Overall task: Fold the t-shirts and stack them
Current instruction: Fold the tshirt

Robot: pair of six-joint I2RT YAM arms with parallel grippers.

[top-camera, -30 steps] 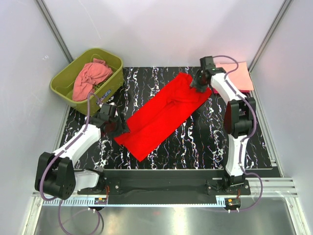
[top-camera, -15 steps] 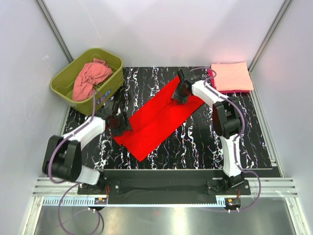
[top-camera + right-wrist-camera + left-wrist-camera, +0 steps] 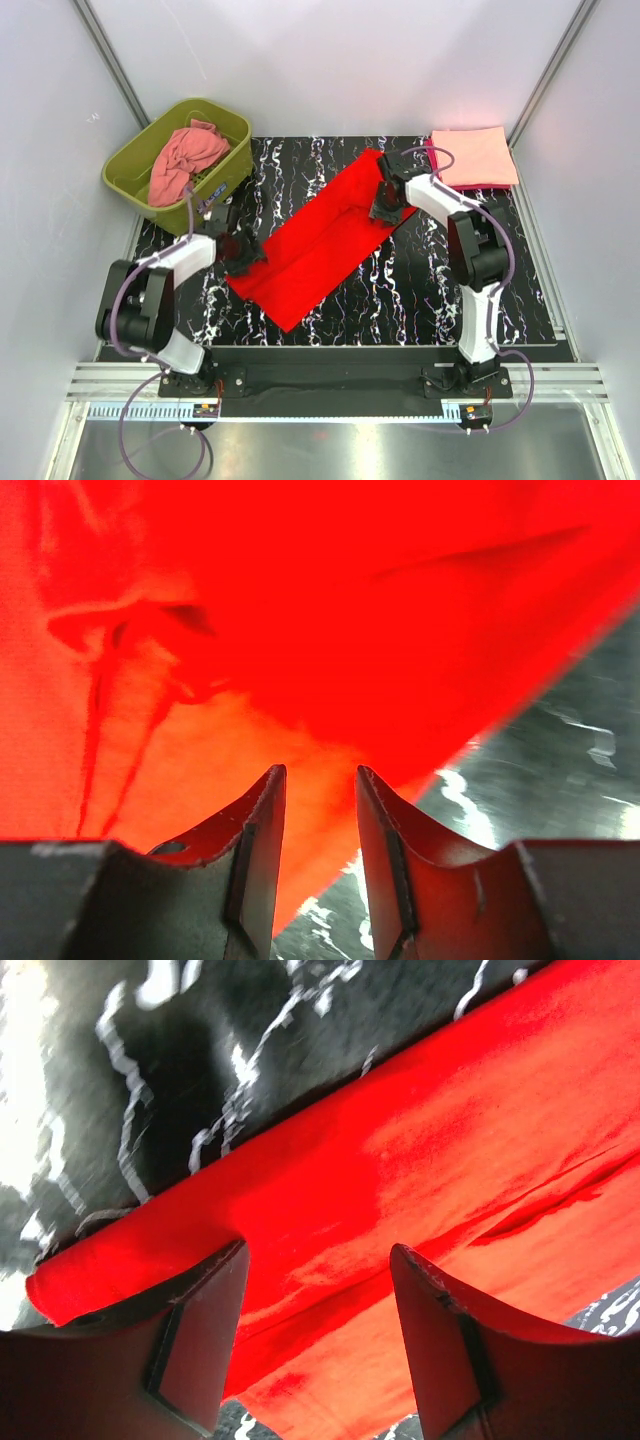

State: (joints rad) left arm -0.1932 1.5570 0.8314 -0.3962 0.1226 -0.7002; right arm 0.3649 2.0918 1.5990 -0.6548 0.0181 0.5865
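Note:
A bright red t-shirt (image 3: 320,235) lies as a long diagonal band on the black marbled table (image 3: 420,290). My left gripper (image 3: 243,256) hovers open over its near-left end. In the left wrist view the gripper (image 3: 318,1250) has wide jaws with only red cloth (image 3: 450,1140) below them. My right gripper (image 3: 384,208) is at the band's far-right edge. In the right wrist view the gripper (image 3: 320,770) is narrowly open above the red hem (image 3: 350,600), gripping nothing. A folded pale peach shirt (image 3: 475,157) rests on a magenta one (image 3: 432,152) at the back right. A salmon-pink shirt (image 3: 185,160) is bunched in the tub.
The olive-green plastic tub (image 3: 135,160) stands at the back left corner, partly off the mat. White walls with metal posts enclose the table on three sides. Bare marbled surface (image 3: 400,300) lies in front of the red shirt.
The right gripper swung from the shirt's far right corner leftward, then back to its right edge, jaws narrowing slightly. The far end of the red shirt is narrower. The left gripper shifted slightly.

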